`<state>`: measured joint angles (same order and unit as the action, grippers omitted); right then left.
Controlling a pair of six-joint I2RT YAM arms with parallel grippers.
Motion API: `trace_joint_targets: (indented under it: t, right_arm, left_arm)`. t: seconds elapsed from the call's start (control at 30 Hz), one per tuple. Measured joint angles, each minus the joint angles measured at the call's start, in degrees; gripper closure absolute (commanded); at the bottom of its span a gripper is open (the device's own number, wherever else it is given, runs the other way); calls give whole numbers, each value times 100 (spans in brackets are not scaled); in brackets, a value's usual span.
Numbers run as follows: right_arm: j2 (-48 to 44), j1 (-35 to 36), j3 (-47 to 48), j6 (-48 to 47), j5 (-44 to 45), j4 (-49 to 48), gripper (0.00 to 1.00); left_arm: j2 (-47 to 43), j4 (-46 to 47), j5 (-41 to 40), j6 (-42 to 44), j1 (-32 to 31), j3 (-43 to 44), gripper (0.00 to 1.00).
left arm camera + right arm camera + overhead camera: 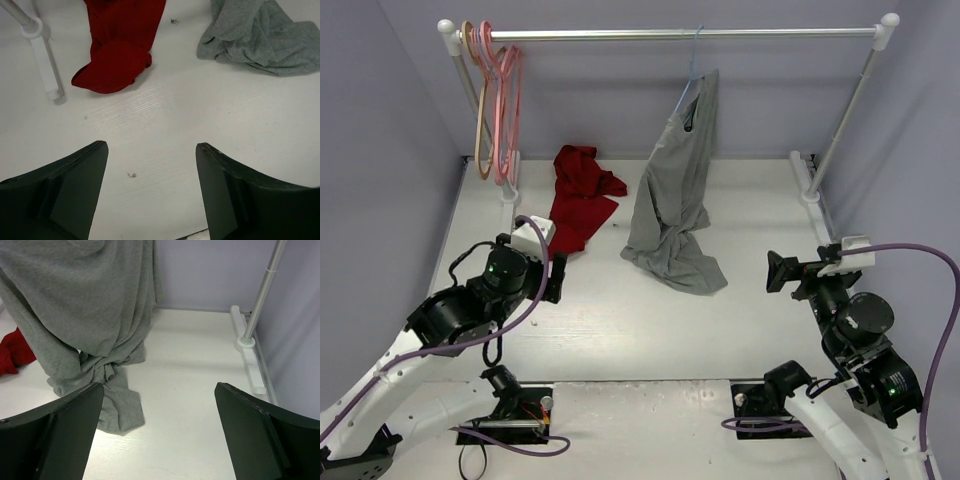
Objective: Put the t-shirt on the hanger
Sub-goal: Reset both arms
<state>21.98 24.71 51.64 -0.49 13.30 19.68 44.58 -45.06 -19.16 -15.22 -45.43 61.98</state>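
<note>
Jaws of the left gripper point(151, 145) and right gripper point(159, 386) are spread wide, with nothing held. Down onto the table point(620, 320) from the rail point(620, 34), the t-shirt point(672, 200) is draped at upper centre, with a red garment point(580, 195) crumpled to its left. The t-shirt is hung from the hanger point(692, 60).

- I see a clothes rail point(680, 34) across the back of the white table point(620, 320): a silver bar on two white posts.
- At the rail's left end, pink hangers point(505, 65) hang bunched together, and a tan hanger point(470, 45) touches them on the outer side.
- A red garment point(580, 195) lies crumpled on the table below the rail, just beside the rail's left foot point(510, 182).
- Behind the rail I have a plain lilac wall point(600, 95).
</note>
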Motion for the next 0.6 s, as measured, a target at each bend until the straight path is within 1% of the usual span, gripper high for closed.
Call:
trace_joint_targets:
  t: [0.17, 0.6]
  right_arm:
    - [-57, 2, 0, 173, 173, 72, 0]
    - [140, 2, 2, 245, 280, 122, 0]
  left_arm:
    - [-131, 7, -76, 2, 0, 0, 29]
    - [-66, 13, -83, 2, 0, -66, 29]
